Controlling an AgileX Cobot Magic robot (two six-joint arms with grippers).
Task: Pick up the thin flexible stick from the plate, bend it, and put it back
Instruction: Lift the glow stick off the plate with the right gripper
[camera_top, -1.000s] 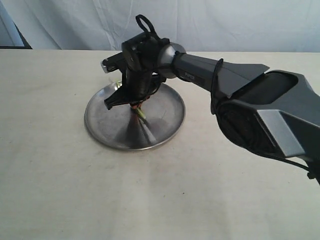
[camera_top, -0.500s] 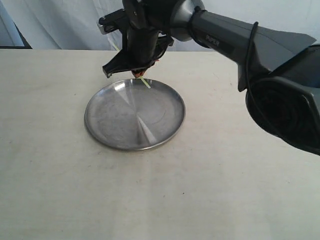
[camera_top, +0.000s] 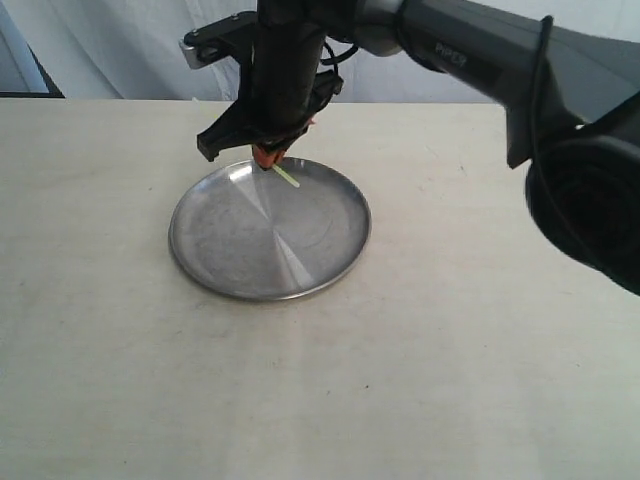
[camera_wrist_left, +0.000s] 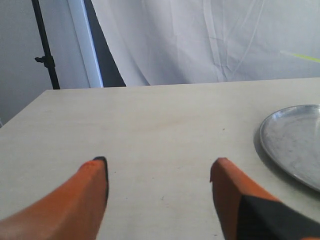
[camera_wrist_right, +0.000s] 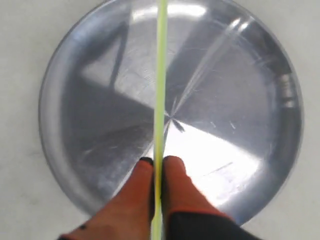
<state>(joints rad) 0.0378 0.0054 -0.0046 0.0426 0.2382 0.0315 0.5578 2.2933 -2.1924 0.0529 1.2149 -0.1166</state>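
Yellow-green stick (camera_wrist_right: 161, 75) clamped in right gripper (camera_wrist_right: 157, 162), plate (camera_wrist_right: 240, 100) below it; pickup looks done; bending likely needs the spread-apart left gripper (camera_wrist_left: 157, 167).

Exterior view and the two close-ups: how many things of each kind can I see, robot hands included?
plate: 1
thin flexible stick: 1
robot hands: 2 (left hand, right hand)
Total: 4
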